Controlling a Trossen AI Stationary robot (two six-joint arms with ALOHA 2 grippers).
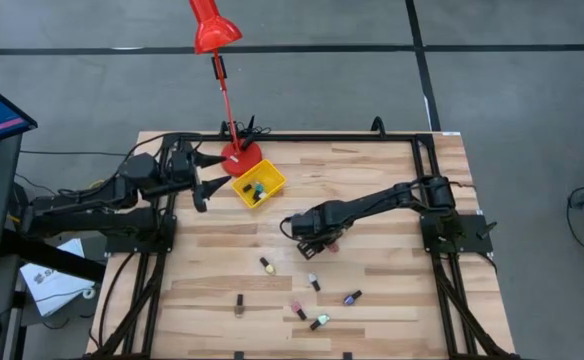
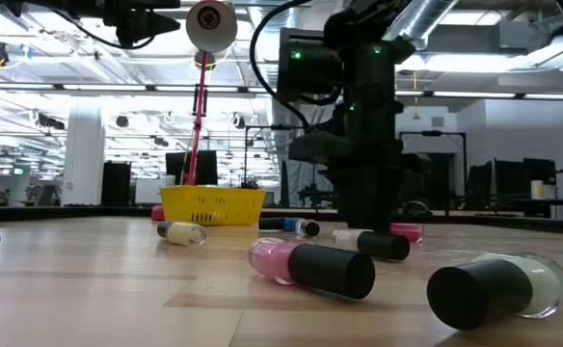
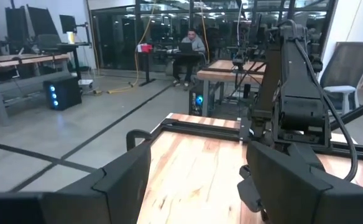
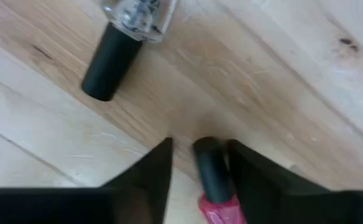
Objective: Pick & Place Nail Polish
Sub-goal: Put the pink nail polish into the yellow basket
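Several nail polish bottles lie on their sides on the wooden table, among them a pink one [image 1: 299, 310], a purple one [image 1: 352, 297] and a pale one [image 1: 267, 266]. My right gripper [image 1: 317, 240] points down at mid-table, open, its fingers on either side of a red-pink bottle [image 4: 219, 208] that lies flat. A clear bottle [image 4: 125, 37] with a black cap lies just beyond it. My left gripper [image 1: 215, 172] hovers open and level beside the yellow tray [image 1: 272, 178], holding nothing. My right gripper straddles the red-pink bottle's black cap [image 4: 211, 165] from above, fingers pointing down. One finger [image 4: 253, 177] stands right against the cap's side; whether it touches, I cannot tell. The other finger stands a little off. The bottle lies flat on the table.
The yellow tray has a few bottles in it and stands at the far left of centre, next to the red lamp's base [image 1: 240, 158]. In the low view, a pink bottle [image 2: 310, 265] and a pale one [image 2: 498, 284] lie near the front edge. A black frame runs along the table's sides.
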